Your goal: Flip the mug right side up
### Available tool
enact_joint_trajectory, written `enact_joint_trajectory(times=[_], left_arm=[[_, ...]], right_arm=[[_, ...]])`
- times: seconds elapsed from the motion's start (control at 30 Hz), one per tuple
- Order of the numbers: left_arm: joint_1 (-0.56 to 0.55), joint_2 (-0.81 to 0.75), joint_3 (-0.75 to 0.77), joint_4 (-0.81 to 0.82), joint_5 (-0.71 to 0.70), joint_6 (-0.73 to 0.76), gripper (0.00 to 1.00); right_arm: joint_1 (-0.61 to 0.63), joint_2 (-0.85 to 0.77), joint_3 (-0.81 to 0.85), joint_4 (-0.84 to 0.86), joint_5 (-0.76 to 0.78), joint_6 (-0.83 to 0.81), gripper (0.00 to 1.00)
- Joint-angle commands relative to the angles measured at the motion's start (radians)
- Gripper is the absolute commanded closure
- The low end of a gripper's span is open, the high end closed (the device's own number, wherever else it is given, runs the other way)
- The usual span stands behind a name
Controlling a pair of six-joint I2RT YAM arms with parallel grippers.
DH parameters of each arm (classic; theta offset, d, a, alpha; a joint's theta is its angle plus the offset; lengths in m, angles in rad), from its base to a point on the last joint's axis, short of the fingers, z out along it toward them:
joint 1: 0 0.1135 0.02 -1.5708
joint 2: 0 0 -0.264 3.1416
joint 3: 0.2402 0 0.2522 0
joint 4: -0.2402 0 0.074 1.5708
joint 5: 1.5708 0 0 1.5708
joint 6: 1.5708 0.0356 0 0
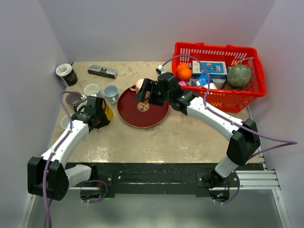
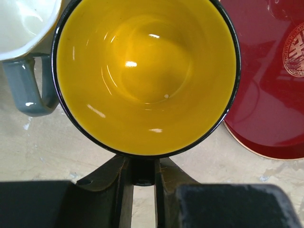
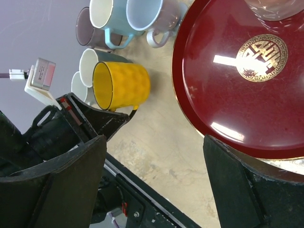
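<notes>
A yellow mug [image 1: 109,113] [image 3: 121,85] is held just above the table left of the dark red plate [image 1: 148,119]. Its mouth [image 2: 147,71] faces up at the left wrist camera. My left gripper [image 2: 142,164] [image 1: 99,113] is shut on the mug's black handle [image 2: 142,175] from above. A pink mug [image 1: 139,85] [image 3: 273,7] sits at the plate's far edge; which way up it stands I cannot tell. My right gripper [image 1: 146,92] [image 3: 154,142] hovers open over the plate, close to the pink mug, nothing between its fingers.
Several other mugs [image 1: 91,90] crowd the table's left side, one grey-blue [image 2: 28,90] touching the yellow mug. A boxed item [image 1: 102,71] and a tin [image 1: 66,74] lie at the back left. A red basket [image 1: 259,88] of groceries stands at the back right.
</notes>
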Motion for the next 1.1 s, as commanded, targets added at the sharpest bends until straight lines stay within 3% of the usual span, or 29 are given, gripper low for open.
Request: enact_joint_trajectory(times=[0.0,0.5,0.6,0.63,0.7,0.73,0.83,1.07], left_arm=[[-0.009,0.015,-0.005,0.152,-0.029,0.013,1.00],[-0.015,0.127,-0.087,0.266,-0.085,0.021,0.98],[-0.016,0.118,-0.098,0.275,-0.087,0.030,0.83],[-0.016,0.113,-0.099,0.274,-0.087,0.031,0.71],[-0.016,0.099,-0.099,0.271,-0.085,0.041,0.61],[-0.016,0.095,-0.098,0.263,-0.087,0.042,0.51],[-0.016,0.072,-0.088,0.246,-0.084,0.048,0.41],[-0.018,-0.019,-0.053,0.199,-0.043,0.056,0.30]], right_arm=[[-0.004,-0.023,-0.006,-0.008,0.041,-0.026,0.14],[-0.003,0.033,0.006,-0.020,0.077,-0.035,0.14],[-0.004,0.052,0.009,-0.019,0.111,-0.038,0.14],[-0.003,0.065,0.014,-0.019,0.127,-0.038,0.14],[-0.004,0.080,0.018,-0.008,0.171,-0.030,0.14],[-0.003,0.088,0.021,-0.002,0.185,-0.023,0.14],[-0.001,0.123,0.043,0.012,0.248,0.000,0.14],[0.042,0.183,0.100,0.034,0.442,0.082,0.14]])
